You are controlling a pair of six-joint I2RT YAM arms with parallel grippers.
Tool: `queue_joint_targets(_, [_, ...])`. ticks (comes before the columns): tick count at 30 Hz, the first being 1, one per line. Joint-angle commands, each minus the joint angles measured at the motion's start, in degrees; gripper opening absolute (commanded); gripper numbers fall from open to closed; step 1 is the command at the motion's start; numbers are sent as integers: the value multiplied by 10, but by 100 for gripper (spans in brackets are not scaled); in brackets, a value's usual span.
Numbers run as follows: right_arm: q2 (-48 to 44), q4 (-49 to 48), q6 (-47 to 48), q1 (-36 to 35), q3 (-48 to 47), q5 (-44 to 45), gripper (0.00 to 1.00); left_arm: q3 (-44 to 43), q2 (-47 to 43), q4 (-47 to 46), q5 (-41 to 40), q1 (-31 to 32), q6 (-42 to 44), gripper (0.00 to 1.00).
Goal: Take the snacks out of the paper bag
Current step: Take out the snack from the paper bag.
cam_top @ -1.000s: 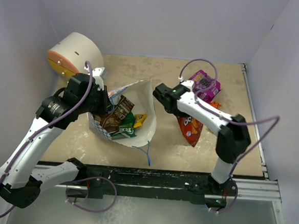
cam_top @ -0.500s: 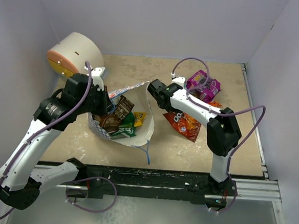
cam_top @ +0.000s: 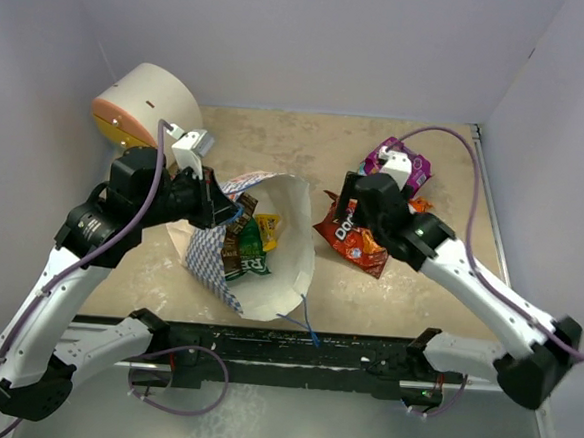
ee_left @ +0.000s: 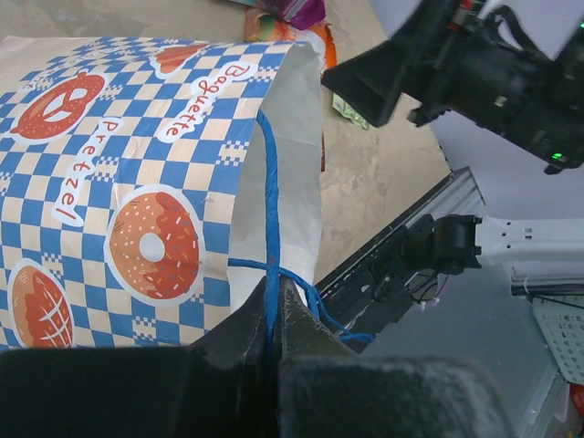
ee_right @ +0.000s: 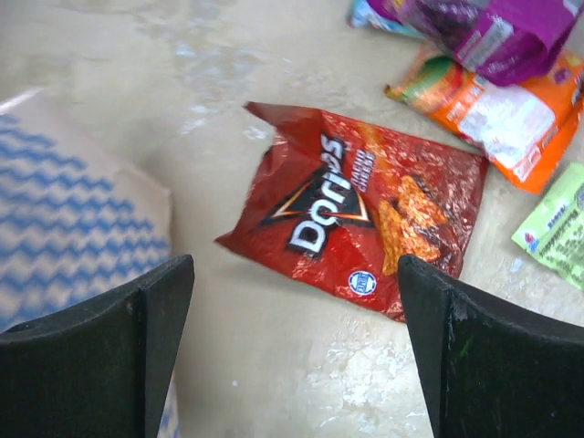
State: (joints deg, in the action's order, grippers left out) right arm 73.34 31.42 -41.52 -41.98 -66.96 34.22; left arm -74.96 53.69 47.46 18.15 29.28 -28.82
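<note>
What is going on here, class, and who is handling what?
The left gripper is shut on the blue cord handle of the paper bag. The right gripper hangs open above the red Doritos bag, which lies on the table near a purple pouch and an orange packet. Several snacks are inside the bag.

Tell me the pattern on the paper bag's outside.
The paper bag: blue-and-white checks with orange pastry pictures; best in left wrist view.
</note>
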Motion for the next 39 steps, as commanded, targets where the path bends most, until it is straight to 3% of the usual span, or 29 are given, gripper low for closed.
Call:
queue_joint_targets(1, [-122,-119,149,1,49,-90,94,6,-8,-54,35,0,-32,0])
queue_joint_targets(8, [-254,-194,282,-5,110,-360,89,-9,-7,-37,24,0,-29,0])
queue_joint_targets(13, [-290,-294,272,-56,179,-420,89,-10,-5,-18,19,0,-40,0])
queue_joint_targets(20, [-186,-471,302,-235,214,-283,91,-19,-9,16,20,0,-72,0])
queue_joint_targets(23, [-108,-570,275,-250,212,-224,91,-30,-4,40,15,0,-84,0])
queue_joint_targets(27, [-8,-619,135,-263,179,-70,89,-27,-18,40,0,0,-104,0])
queue_joint_targets(39, [237,-812,6,-295,111,79,93,-32,-4,27,-12,0,-130,0])
